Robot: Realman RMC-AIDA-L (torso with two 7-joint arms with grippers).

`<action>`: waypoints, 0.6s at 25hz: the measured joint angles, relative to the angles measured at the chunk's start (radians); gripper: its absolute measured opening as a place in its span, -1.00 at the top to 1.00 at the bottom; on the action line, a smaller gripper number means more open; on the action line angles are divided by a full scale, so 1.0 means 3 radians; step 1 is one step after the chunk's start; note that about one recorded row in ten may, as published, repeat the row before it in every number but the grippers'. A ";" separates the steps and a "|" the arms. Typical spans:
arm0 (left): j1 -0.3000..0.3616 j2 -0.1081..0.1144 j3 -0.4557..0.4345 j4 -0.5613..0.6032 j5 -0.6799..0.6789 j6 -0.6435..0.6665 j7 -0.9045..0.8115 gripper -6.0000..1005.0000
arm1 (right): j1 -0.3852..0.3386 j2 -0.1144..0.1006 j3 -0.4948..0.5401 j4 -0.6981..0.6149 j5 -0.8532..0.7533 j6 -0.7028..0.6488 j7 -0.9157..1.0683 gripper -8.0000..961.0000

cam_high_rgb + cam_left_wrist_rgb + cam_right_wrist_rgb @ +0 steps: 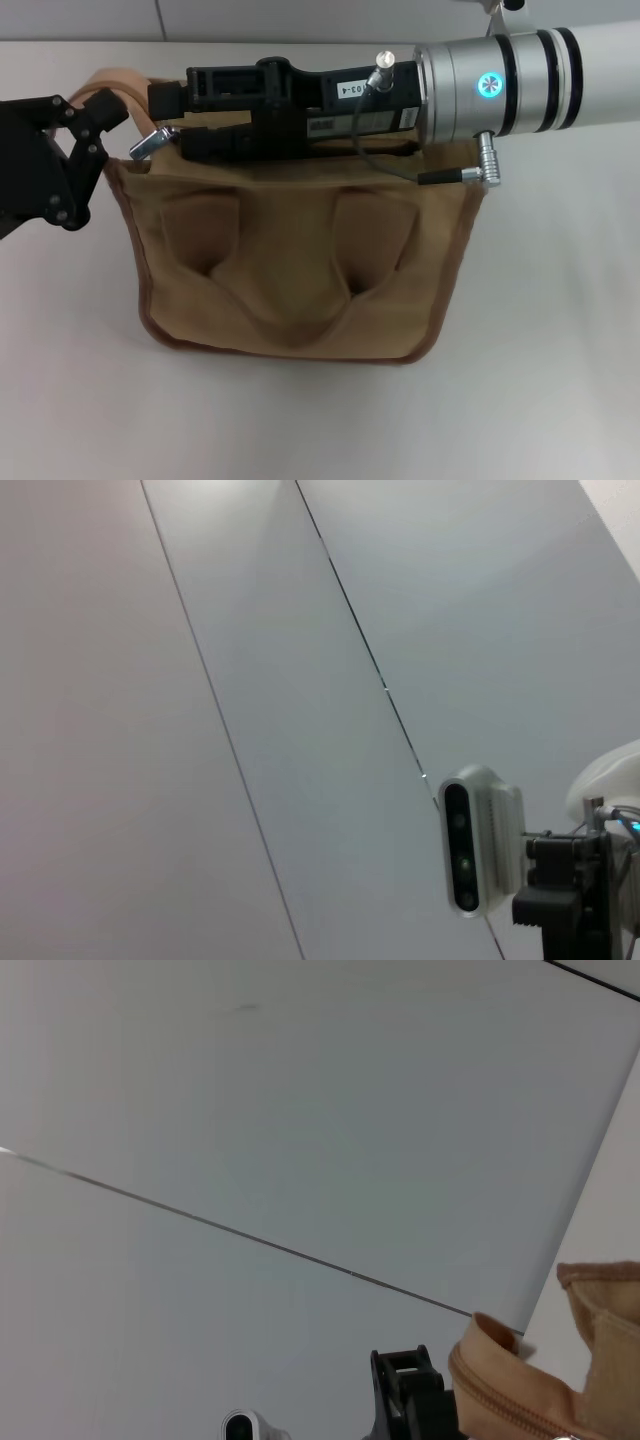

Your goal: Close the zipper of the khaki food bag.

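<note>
The khaki food bag point(300, 270) stands in the middle of the table in the head view, with its top edge hidden under my right arm. My right gripper point(166, 122) reaches from the right along the top of the bag to its left end. It is open near the zipper's silver pull tab point(150, 142), which sticks out at an angle just below the gripper tip. Much of the rest of the zipper is hidden under the arm. My left gripper point(108, 132) sits right at the bag's left end, at the bent zipper band. The right wrist view shows the bag's end point(500, 1390).
The bag rests on a plain white table point(560, 380). A grey cable point(400, 165) and a silver plug point(488, 158) hang from my right wrist over the bag's right top corner. A pale panelled wall point(300, 1110) stands behind.
</note>
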 joint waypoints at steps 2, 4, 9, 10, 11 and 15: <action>-0.0009 0.0000 0.0009 0.0000 0.0000 0.0014 0.0000 0.99 | 0.0005 0.0000 0.0007 0.0021 0.0002 0.0025 -0.0008 -0.69; -0.0009 -0.0001 0.0010 0.0000 0.0000 0.0036 0.0000 0.99 | 0.0005 0.0000 0.0013 0.0032 0.0002 0.0034 -0.0009 -0.69; -0.0008 -0.0003 0.0009 0.0000 0.0000 0.0062 0.0000 0.99 | 0.0029 0.0000 -0.0078 0.0076 0.0159 0.0023 -0.0011 -0.69; -0.0007 -0.0004 0.0009 0.0000 0.0000 0.0062 0.0000 0.99 | 0.0029 0.0000 -0.0078 0.0076 0.0159 0.0023 -0.0011 -0.69; -0.0006 -0.0004 0.0009 0.0000 0.0000 0.0061 0.0001 0.99 | 0.0030 0.0000 -0.0099 0.0081 0.0165 0.0030 -0.0010 -0.69; 0.0019 -0.0005 -0.0026 0.0000 0.0000 -0.0014 0.0013 0.99 | -0.0027 0.0000 -0.0119 0.0070 0.0170 0.0018 -0.0004 -0.69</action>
